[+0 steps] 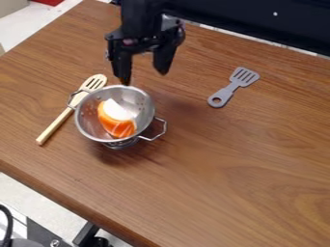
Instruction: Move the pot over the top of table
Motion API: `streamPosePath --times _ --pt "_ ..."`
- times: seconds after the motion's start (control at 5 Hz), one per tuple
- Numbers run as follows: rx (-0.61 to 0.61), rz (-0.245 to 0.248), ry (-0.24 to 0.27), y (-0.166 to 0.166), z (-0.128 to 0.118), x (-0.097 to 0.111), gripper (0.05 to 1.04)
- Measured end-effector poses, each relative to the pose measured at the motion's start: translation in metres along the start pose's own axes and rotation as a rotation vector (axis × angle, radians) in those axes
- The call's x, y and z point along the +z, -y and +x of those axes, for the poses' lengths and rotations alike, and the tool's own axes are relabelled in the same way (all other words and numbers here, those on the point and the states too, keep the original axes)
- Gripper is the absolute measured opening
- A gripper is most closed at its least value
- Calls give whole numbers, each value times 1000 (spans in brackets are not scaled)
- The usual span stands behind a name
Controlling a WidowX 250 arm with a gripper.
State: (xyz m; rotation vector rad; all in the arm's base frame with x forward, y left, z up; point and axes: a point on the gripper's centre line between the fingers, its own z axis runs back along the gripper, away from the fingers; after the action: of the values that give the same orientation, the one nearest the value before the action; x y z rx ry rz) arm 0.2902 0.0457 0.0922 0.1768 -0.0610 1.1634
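Bright, diffuse light, soft shadows on the table beside the pot, pale glints on its metal.

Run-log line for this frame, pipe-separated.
gripper open at pot's far rim | contact unclear | pot upright, orange-and-white item inside | slotted wooden spoon beside pot | grey spatula apart

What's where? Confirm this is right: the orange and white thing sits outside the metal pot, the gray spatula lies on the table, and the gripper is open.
Not quite: the camera view shows the orange and white thing inside the metal pot, not outside it. The gray spatula does lie on the table, and the gripper is open.
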Motion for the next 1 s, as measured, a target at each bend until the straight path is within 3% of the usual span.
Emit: streamPosePath --times 0.8,1.0 --pt "82 23 27 -1 -22 -35 999" --pt "78 41 37 -2 -23 -42 950"
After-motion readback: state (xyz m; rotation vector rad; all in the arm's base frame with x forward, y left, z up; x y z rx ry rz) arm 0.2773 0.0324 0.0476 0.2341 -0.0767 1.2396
